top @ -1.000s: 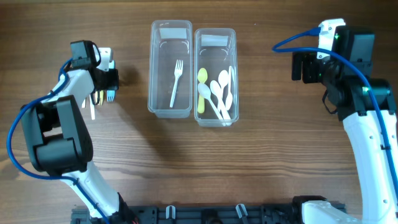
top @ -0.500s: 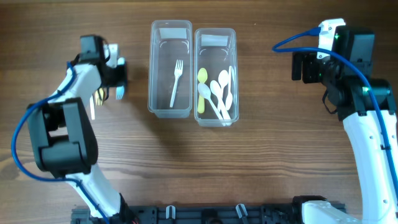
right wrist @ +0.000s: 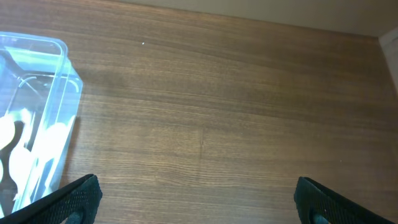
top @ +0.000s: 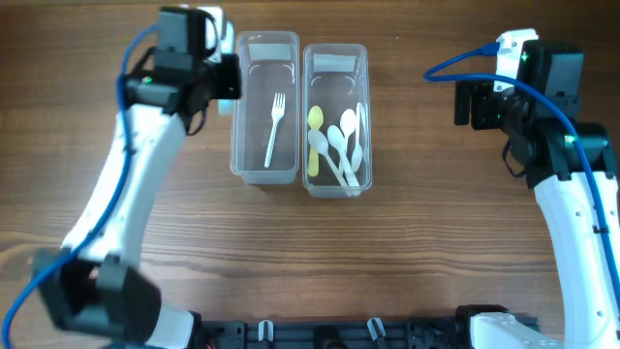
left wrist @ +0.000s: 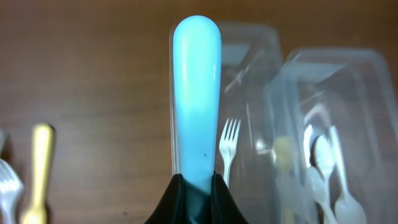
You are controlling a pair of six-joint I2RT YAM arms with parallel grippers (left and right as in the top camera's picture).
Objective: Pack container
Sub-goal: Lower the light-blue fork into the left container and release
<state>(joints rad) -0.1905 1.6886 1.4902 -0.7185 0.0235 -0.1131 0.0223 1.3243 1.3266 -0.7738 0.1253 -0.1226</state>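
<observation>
My left gripper point(left wrist: 196, 190) is shut on the handle of a light blue utensil point(left wrist: 196, 93), which sticks out ahead of the jaws; its head is hidden between them. In the overhead view the left gripper point(top: 226, 92) hangs at the far left edge of the left clear container point(top: 235, 126), where a white fork point(top: 275, 126) lies. The right clear container point(top: 366, 116) holds several white spoons point(top: 345, 145) and a yellow one point(top: 313, 136). Off to the right, my right gripper point(right wrist: 196, 199) stands wide open over bare wood, with nothing between its fingers.
In the left wrist view a gold utensil point(left wrist: 38, 168) lies on the wooden table left of the containers, with a pale fork point(left wrist: 5, 186) at the frame edge. The right arm point(top: 542, 107) stands at the table's right side.
The left gripper shut on the blue utensil at the pile on the left, then lifted and swung right to the left container's edge. The right arm has not moved.
</observation>
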